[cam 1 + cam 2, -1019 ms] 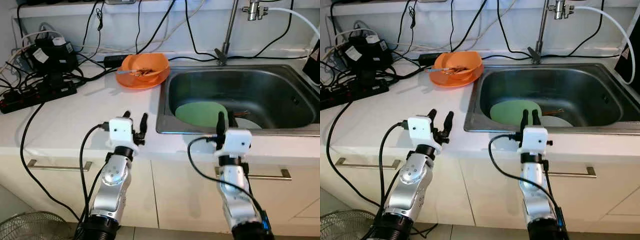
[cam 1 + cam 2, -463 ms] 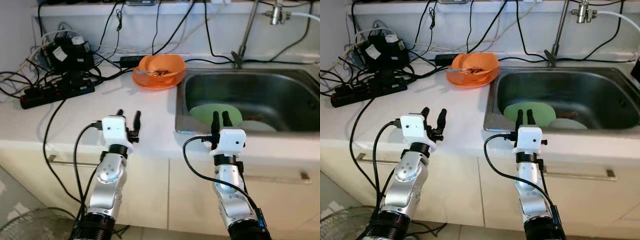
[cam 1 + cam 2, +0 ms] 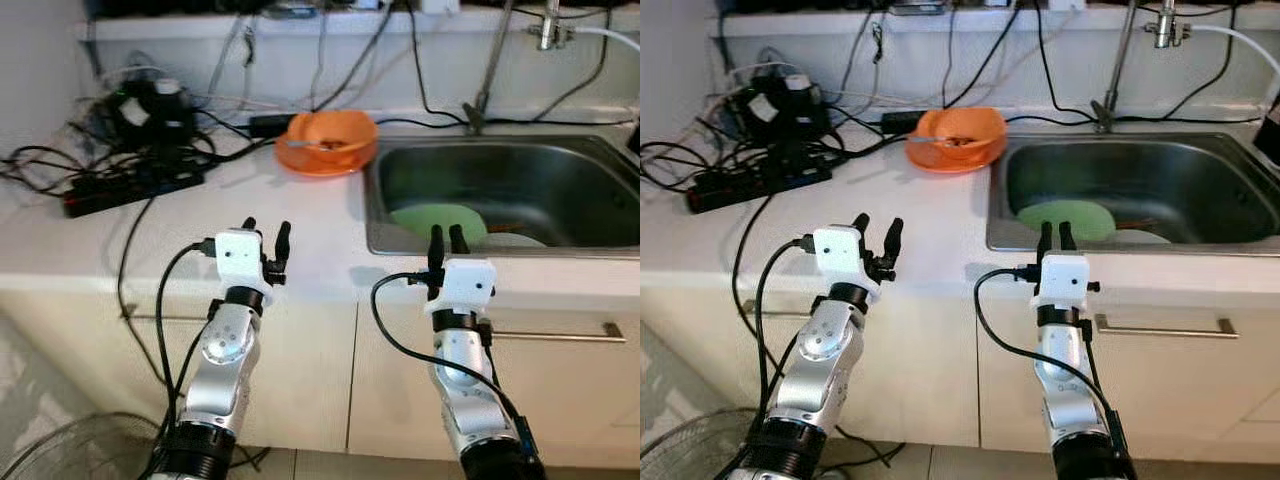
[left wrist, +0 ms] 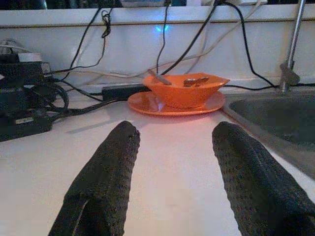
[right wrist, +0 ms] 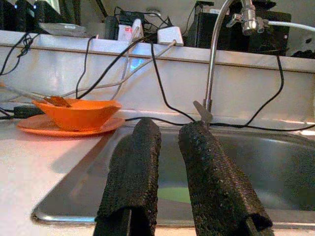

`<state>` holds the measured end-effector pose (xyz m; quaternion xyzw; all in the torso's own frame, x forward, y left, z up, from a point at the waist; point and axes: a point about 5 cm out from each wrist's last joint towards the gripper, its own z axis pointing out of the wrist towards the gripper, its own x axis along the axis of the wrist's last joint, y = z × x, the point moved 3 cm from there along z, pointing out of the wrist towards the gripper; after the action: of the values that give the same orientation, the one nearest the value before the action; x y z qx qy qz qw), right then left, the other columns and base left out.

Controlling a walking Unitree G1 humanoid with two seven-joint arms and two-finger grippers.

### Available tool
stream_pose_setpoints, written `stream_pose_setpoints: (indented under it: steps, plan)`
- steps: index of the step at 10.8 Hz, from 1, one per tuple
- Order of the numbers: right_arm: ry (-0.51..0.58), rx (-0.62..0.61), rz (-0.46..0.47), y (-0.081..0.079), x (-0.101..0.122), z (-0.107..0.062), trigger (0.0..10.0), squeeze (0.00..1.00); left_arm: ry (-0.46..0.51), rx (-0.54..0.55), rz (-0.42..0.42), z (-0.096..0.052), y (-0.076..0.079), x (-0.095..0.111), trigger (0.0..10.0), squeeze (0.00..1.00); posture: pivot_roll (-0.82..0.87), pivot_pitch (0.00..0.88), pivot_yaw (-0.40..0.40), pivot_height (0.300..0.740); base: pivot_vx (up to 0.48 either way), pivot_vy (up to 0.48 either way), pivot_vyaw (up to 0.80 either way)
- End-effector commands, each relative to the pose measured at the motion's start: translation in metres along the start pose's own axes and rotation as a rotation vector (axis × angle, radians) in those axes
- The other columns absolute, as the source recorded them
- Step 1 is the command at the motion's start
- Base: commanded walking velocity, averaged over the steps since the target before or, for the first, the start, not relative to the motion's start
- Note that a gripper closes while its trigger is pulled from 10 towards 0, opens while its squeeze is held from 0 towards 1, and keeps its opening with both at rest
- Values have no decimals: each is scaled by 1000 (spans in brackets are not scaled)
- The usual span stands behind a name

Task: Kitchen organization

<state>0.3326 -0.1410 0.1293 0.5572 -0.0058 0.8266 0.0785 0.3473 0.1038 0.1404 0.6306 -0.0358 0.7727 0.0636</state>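
a: left gripper (image 3: 266, 238) is up at the front edge of the white counter (image 3: 200, 230), fingers spread wide, nothing between them.

b: right gripper (image 3: 444, 242) sits at the front rim of the steel sink (image 3: 600, 190), fingers nearly together with a thin gap, holding nothing.

a: ahead of the left one there's bare counter, then the orange bowl (image 3: 327, 134) on its orange plate (image 4: 147, 104), touching the sink's left rim, a utensil lying in it.

b: down in the basin, a green plate (image 3: 1065, 216) lies flat near the front wall, a pale dish (image 3: 1135, 237) just beside it.

a: far left, a black power strip (image 3: 130, 186) and tangled cables (image 3: 760, 140) crowd the back edge.

b: faucet (image 5: 216, 54) rises behind the sink.
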Motion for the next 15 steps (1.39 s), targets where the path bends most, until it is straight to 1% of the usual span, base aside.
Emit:
stream_pose_setpoints:
  steps: [1, 3, 5, 9, 13, 14, 15]
  plan:
    - [-6, -4, 2, 0, 1, 5, 10000, 0, -13, -14, 8, 2, 3, -1, 10000, 0, 32, 5, 88, 740, 0, 0, 0]
    - [-7, -1, 2, 0, 0, 5, 10000, 0, -26, -6, 17, 3, 2, -3, 10000, 0, 30, 3, 87, 740, 0, 0, 0]
    - [-16, 5, 8, -1, -1, 6, 10000, 0, -29, -5, 25, 3, 1, -3, 10000, 0, 31, 4, 86, 740, 352, 0, 0]
    - [8, 39, -1, -7, 5, 10, 10000, 0, -22, -3, 23, 5, 1, 0, 10000, 0, 33, 3, 82, 740, 351, 0, 0]
    - [13, 57, -6, -9, 6, 10, 10000, 0, -13, -11, 21, 5, 3, 2, 10000, 0, 33, 5, 79, 740, 349, 0, 0]
    - [13, 56, 4, -10, 7, 10, 10000, 0, -12, -13, 20, 5, 3, 3, 10000, 0, 34, 4, 79, 740, 311, 0, 0]
    - [10, 55, 6, -9, 6, 11, 10000, 0, -4, -23, 13, 5, 5, 4, 10000, 0, 33, 3, 80, 740, 0, 0, 0]
